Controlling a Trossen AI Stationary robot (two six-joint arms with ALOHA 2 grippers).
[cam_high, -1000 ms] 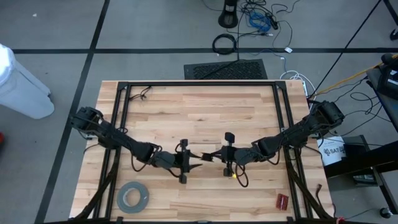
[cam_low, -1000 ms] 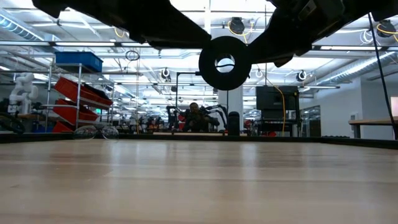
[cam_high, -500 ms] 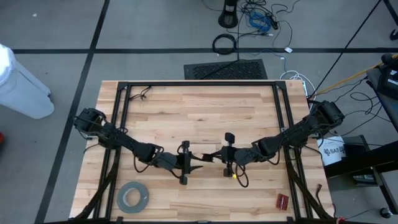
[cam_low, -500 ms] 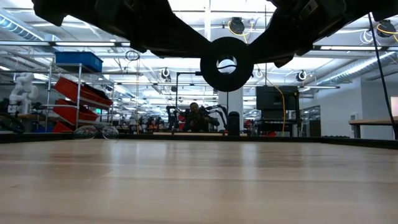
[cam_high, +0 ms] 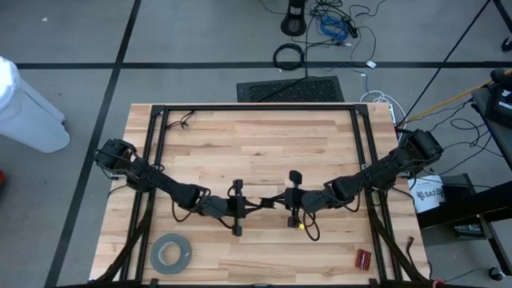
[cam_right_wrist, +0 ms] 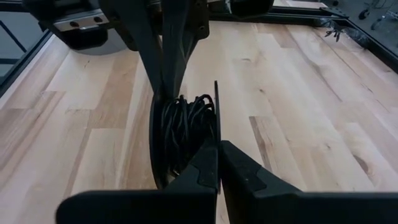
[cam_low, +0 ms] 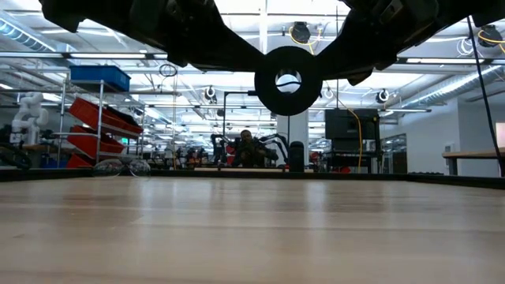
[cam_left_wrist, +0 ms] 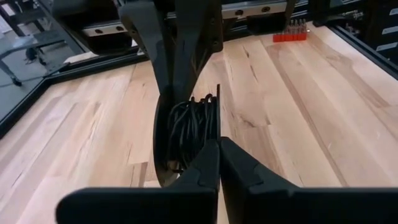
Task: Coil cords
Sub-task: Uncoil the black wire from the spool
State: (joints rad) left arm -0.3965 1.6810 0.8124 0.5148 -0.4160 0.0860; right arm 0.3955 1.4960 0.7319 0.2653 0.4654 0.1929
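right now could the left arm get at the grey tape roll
Probably yes: the tape roll lies on bare wood near the left pincer with nothing between, but that pincer is shut at the coiled cord and would have to let go.

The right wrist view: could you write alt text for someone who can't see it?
Two shut dark fingers grip a round black disc wound with thin dark wire. The other arm's fingers pinch it from the far side, above a wooden table.

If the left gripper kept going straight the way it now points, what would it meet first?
Most likely the coiled cord it is shut on, then the right gripper facing it from the other side; depth between them is hard to judge.
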